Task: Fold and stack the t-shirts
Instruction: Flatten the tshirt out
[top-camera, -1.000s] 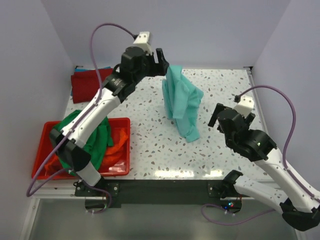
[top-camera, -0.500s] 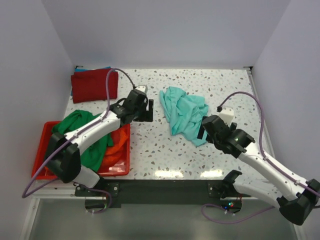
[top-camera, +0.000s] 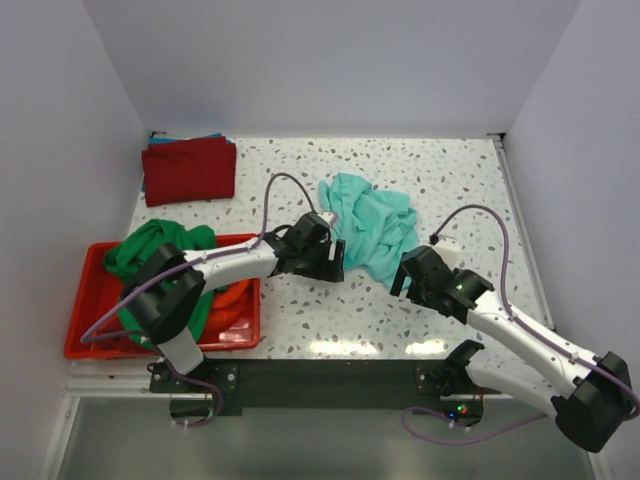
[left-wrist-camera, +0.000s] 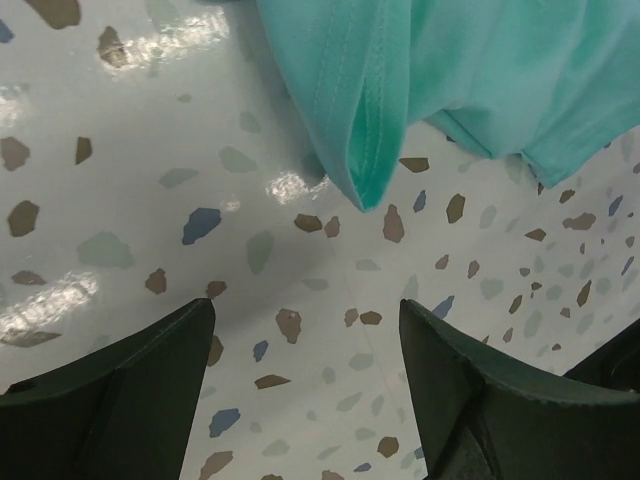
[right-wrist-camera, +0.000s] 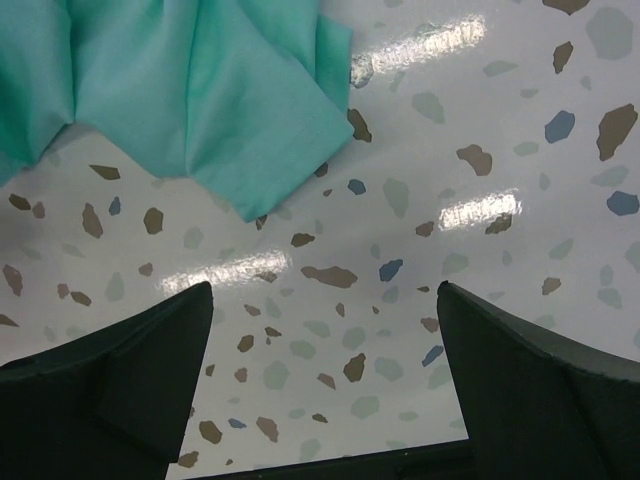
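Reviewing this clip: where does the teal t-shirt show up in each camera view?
Top external: teal t-shirt lies crumpled mid-frame, slightly right of centre.
Left wrist: teal t-shirt comes in from the top edge, centre to right, with a hemmed corner pointing down.
Right wrist: teal t-shirt fills the upper left, with a folded corner showing.
Shared landmark: the speckled table top, visible beside the shirt in all three views.

A red bin (top-camera: 82, 315) sits at the desk's (top-camera: 450, 180) near left corner. The desk is glossy white with coloured speckles.
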